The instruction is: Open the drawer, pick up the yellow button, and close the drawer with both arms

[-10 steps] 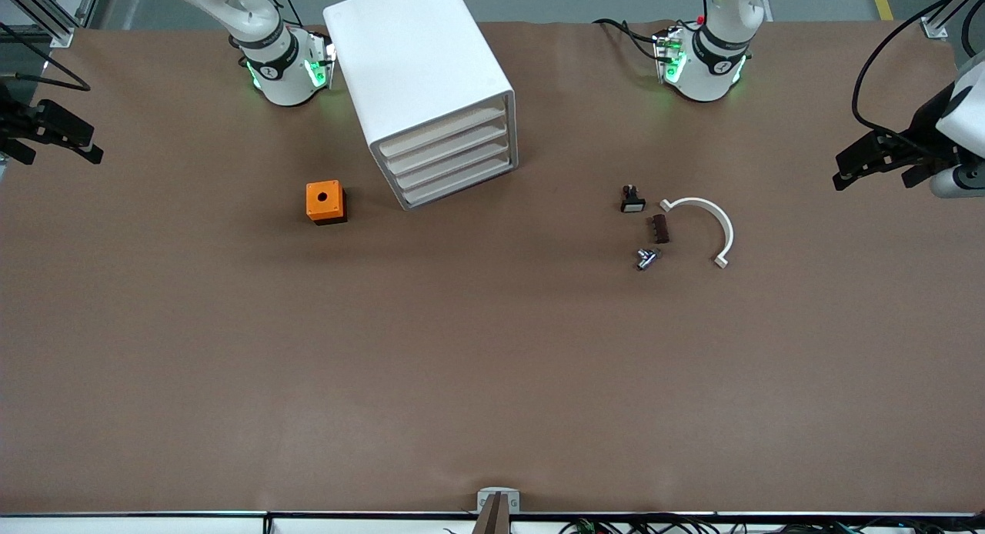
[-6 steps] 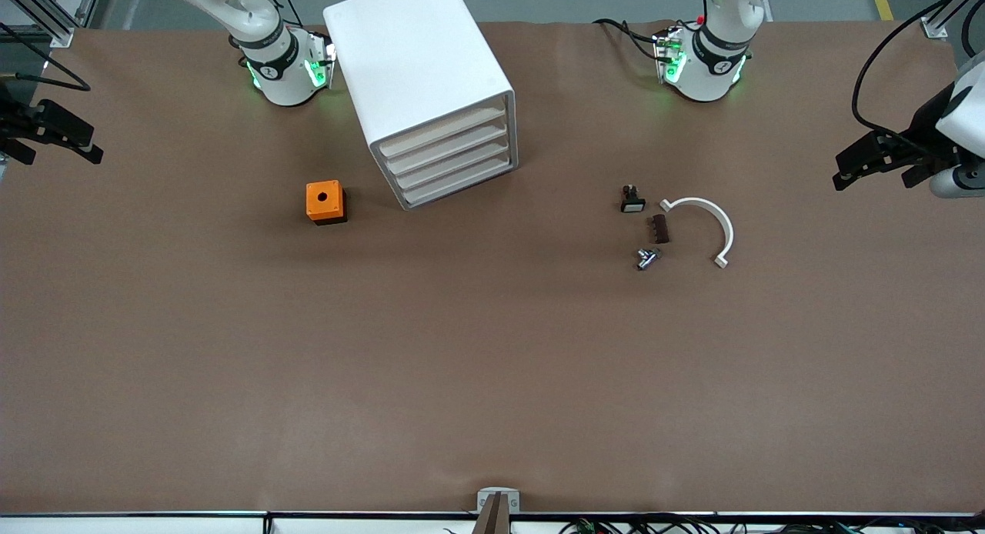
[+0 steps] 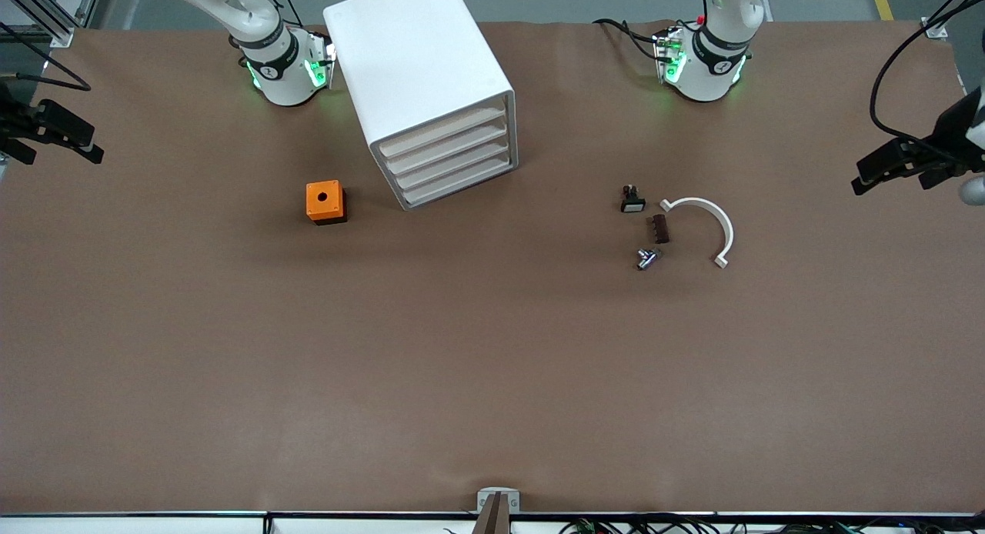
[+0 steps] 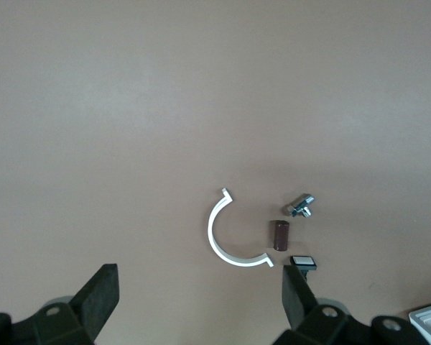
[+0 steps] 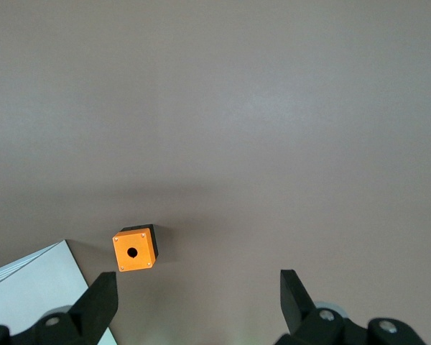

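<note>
I am watching the right gripper hanging in the air over the edge of the brown surface at the right arm's end, its jaws standing wide apart on nothing; in the right wrist view the two black fingers are framing bare surface. Next along, the orange cube with a round hole is sitting on the surface, just beside the white cabinet and nearer to the front camera than the right arm's base. The cabinet is standing near the edge where the arms' bases are, turned at an angle, and the drawer, the highest of its four, is lying flush and closed. I cannot see the button anywhere on the surface.

Toward the left arm's end, a small black part with a white face, a dark brown block and a small metal fitting are lying close together, apart from one another, beside a white half-ring. The left gripper is hovering over the surface's edge at the left arm's end, jaws spread and empty, its fingers showing in the left wrist view above those small parts.
</note>
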`<state>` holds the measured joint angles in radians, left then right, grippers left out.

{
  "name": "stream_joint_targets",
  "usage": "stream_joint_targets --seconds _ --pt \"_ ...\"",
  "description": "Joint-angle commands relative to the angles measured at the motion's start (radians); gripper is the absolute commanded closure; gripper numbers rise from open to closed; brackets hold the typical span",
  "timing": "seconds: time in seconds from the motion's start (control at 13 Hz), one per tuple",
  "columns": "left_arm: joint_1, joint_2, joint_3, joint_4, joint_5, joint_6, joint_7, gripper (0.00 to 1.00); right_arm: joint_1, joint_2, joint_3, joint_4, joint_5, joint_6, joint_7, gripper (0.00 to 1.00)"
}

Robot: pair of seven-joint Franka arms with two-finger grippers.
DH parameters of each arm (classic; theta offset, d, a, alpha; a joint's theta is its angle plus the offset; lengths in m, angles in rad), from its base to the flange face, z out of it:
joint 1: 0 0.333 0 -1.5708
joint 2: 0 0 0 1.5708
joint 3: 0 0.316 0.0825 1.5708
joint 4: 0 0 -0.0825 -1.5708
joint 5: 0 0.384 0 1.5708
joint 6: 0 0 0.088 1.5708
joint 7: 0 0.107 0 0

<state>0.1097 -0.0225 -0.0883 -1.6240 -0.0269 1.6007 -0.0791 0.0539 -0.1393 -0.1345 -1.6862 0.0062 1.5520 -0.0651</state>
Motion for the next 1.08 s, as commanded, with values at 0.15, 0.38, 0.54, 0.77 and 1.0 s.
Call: stream_joint_targets --seconds 0.15,0.38,0.54,0.77,1.0 --pt "0.051 0.079 -0.005 0.022 -0.010 -0.016 0.007 0.00 0.000 -0.023 -0.002 -0.015 0.001 0.000 0.002 0.00" --pt "0.039 0.171 -0.011 0.021 -0.007 -0.018 -0.011 0.00 0.000 -0.023 -0.002 -0.012 -0.002 0.000 0.005 0.00" --pt "0.024 0.245 -0.024 0.016 -0.008 -0.019 -0.034 0.00 0.001 -0.022 -0.002 -0.003 -0.006 -0.009 0.002 0.00" --pt "-0.034 0.337 -0.033 0.018 -0.013 -0.061 -0.158 0.00 0.003 -0.022 -0.002 -0.001 -0.008 -0.010 0.008 0.00" --pt "-0.086 0.389 -0.033 0.019 -0.015 -0.061 -0.266 0.00 0.001 -0.020 -0.002 0.002 -0.009 -0.009 0.008 0.00"
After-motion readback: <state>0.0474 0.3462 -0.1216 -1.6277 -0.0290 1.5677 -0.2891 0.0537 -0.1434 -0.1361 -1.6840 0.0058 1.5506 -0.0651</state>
